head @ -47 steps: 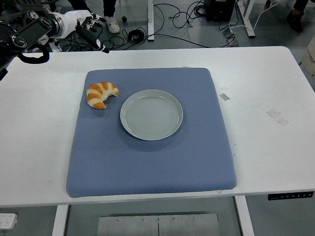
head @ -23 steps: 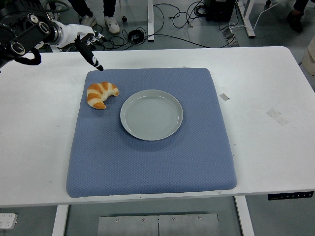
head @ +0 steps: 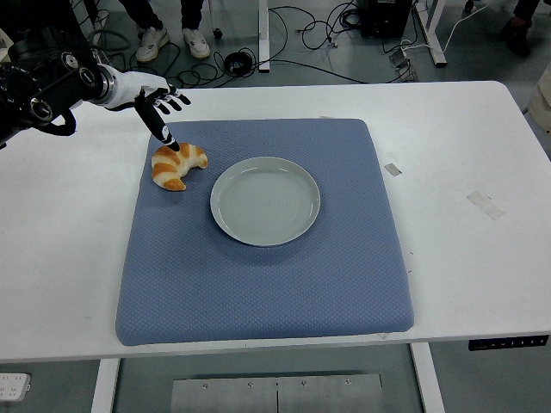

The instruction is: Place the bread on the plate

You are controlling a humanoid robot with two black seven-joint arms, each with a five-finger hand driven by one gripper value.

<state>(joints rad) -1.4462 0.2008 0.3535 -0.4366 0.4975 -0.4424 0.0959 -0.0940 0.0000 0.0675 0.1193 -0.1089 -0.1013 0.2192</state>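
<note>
Left black five-fingered hand (head: pixel 162 110) reaches in from upper left over square blue padded mat (head: pixel 263 284), palm tipped down, fingers spread and holding nothing. One long finger (head: pixel 164 131) points down, tip at top edge of golden-brown crescent croissant (head: pixel 177 164); contact or hair's gap, cannot tell.

One croissant, flat on mat near its left rear corner, just left of round pale grey-green plate (head: pixel 265 200), not touching it. One plate, near mat's centre. One mat, on white table (head: pixel 465 155). Right arm unseen.
</note>
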